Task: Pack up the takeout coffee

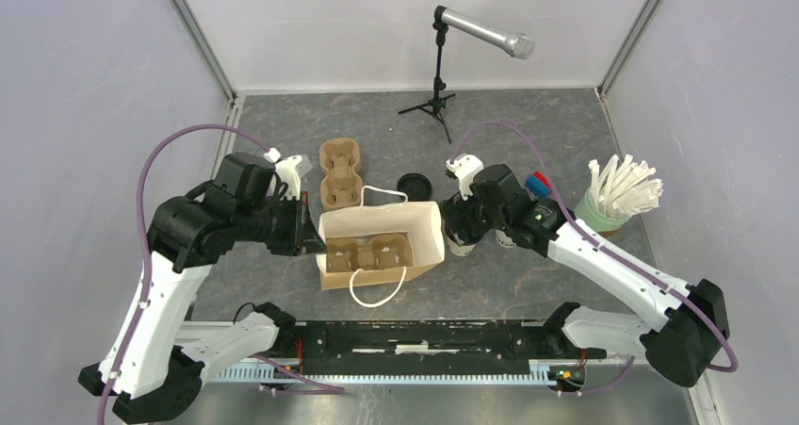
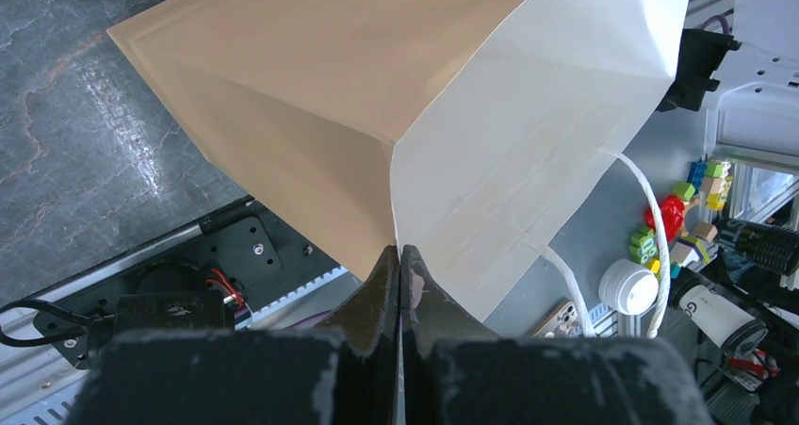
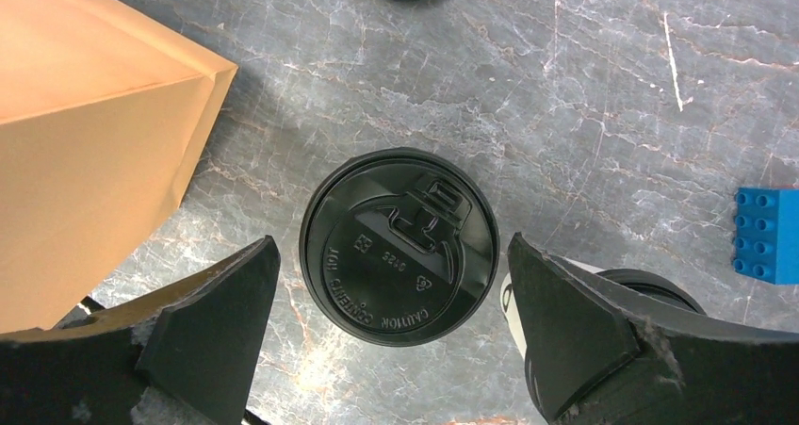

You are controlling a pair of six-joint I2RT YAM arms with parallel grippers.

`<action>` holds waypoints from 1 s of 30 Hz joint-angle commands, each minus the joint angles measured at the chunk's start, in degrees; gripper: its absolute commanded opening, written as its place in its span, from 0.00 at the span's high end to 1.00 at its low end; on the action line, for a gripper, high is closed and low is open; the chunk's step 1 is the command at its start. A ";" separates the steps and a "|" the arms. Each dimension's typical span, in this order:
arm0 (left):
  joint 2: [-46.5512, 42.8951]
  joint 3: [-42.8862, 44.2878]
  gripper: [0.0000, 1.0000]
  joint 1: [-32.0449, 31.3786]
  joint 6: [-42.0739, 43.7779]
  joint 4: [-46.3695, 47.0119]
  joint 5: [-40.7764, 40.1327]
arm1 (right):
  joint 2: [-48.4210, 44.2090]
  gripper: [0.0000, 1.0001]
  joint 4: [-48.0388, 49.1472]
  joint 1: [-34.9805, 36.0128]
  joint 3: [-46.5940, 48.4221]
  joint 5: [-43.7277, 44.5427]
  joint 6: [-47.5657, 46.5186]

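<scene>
A takeout coffee cup with a black lid (image 3: 399, 246) stands on the table just right of the paper bag (image 1: 382, 222). My right gripper (image 3: 391, 246) hangs open above it, one finger on each side of the lid, not touching. A second lidded cup (image 3: 650, 288) is mostly hidden behind the right finger. In the top view the right gripper (image 1: 466, 222) covers both cups. My left gripper (image 2: 399, 253) is shut on the bag's (image 2: 377, 95) left edge. A brown cup carrier (image 1: 372, 253) lies inside the open bag.
A second brown carrier (image 1: 339, 172) lies behind the bag, with a loose black lid (image 1: 412, 182) beside it. A green cup of white straws (image 1: 617, 199) stands at the right, and toy bricks (image 1: 537, 182) lie near it. A microphone stand (image 1: 436, 76) is at the back.
</scene>
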 commanded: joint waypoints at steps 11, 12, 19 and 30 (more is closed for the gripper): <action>0.42 3.06 0.98 0.25 1.02 0.38 1.60 | -0.21 0.02 3.15 -0.31 -4.05 -0.23 -0.92; 0.47 3.06 0.98 0.27 1.02 0.39 1.53 | -0.14 0.02 3.31 -0.32 -4.21 -0.42 -0.96; 0.77 3.34 0.98 0.25 1.11 0.39 1.43 | -0.19 0.06 3.91 -0.42 -4.66 -0.26 -1.22; 0.54 2.80 0.98 0.27 0.84 0.50 1.26 | -0.09 0.04 3.42 -0.49 -2.57 -0.54 -0.75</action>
